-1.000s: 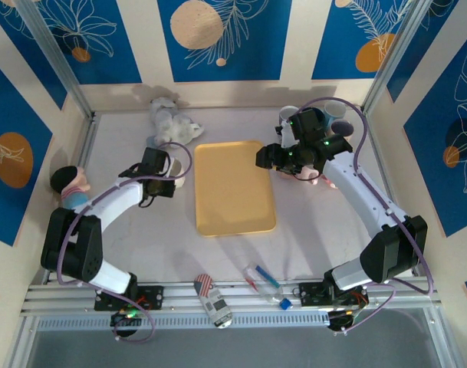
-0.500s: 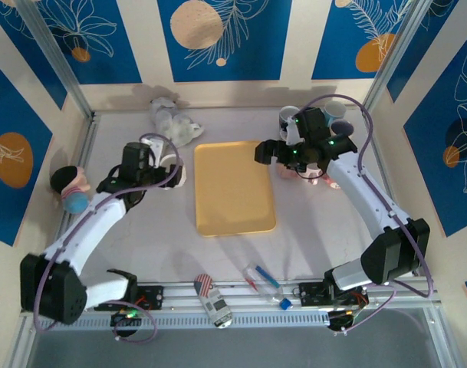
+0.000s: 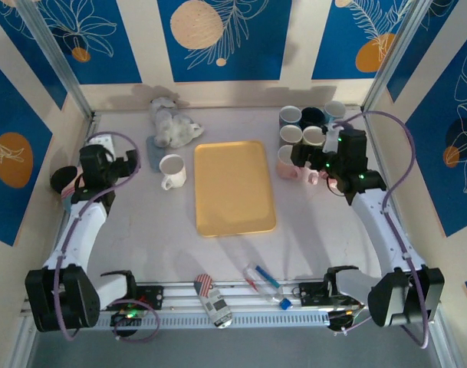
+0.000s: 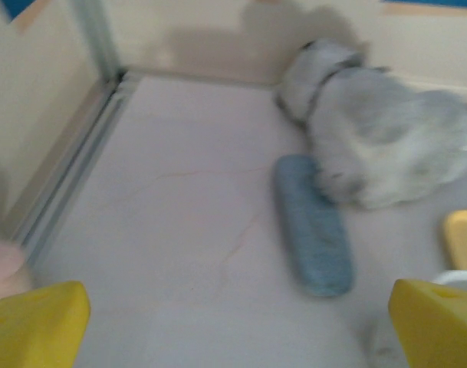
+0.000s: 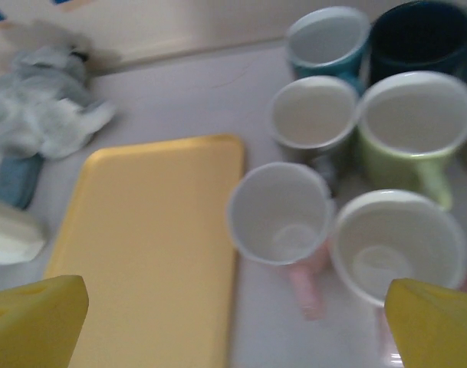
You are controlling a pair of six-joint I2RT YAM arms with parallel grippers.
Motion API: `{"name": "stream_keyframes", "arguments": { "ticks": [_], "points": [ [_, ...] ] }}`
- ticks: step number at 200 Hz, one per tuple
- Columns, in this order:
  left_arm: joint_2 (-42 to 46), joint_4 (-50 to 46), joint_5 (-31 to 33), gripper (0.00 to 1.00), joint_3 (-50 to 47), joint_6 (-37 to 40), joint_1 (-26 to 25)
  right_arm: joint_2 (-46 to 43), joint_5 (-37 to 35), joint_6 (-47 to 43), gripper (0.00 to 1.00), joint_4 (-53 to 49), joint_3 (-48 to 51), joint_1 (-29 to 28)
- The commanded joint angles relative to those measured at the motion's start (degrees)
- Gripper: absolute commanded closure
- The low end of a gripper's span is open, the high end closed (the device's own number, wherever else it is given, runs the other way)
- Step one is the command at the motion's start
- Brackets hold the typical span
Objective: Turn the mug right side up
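Mug: a white mug point(image 3: 172, 169) stood mouth up on the surface point(image 3: 141, 230), just left of the yellow tray point(image 3: 234, 186)
Left jaws: wide apart and holding nothing, a little way left of the white mug and not touching it
Right jaws: wide apart and holding nothing, up over the bunch of other mugs point(image 3: 292, 134)
Other mugs: they stood mouth up, close together, right of the tray
Soft toy: a grey soft toy point(image 3: 172, 123) lay by the far wall, with a blue case point(image 4: 311, 226) just beside it
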State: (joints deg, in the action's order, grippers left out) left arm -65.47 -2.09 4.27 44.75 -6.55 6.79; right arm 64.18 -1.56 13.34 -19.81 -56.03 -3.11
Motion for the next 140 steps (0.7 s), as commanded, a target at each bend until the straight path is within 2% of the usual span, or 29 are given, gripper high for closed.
{"name": "stream_keyframes", "arguments": {
  "ticks": [1, 23, 58, 108, 140],
  "points": [
    [-1.9, 6.8, -4.1, 0.0, -4.1, -3.3, 4.5, -1.5, 0.1, -3.0, 0.01, 7.2, 2.2, 3.6],
    [-4.3, 14.0, -6.2, 0.0, -8.4, -1.8, 5.0, -1.1, 2.3, -5.1, 0.01, 10.0, 4.8, 5.3],
    [-9.0, 23.9, -5.7, 0.01, -13.4, -3.0, 4.1, 1.4, 4.3, -7.4, 0.01, 16.4, 9.2, 6.0],
    [-14.5, 38.4, -2.1, 0.0, -20.1, 0.6, -2.2, 3.8, 6.1, -7.3, 0.01, 24.2, 13.0, 5.9],
    [-16.3, 38.8, -2.8, 0.0, -18.9, 2.0, -3.3, 4.3, 5.8, -7.7, 0.01, 28.5, 15.1, 5.7]
  ]
}}
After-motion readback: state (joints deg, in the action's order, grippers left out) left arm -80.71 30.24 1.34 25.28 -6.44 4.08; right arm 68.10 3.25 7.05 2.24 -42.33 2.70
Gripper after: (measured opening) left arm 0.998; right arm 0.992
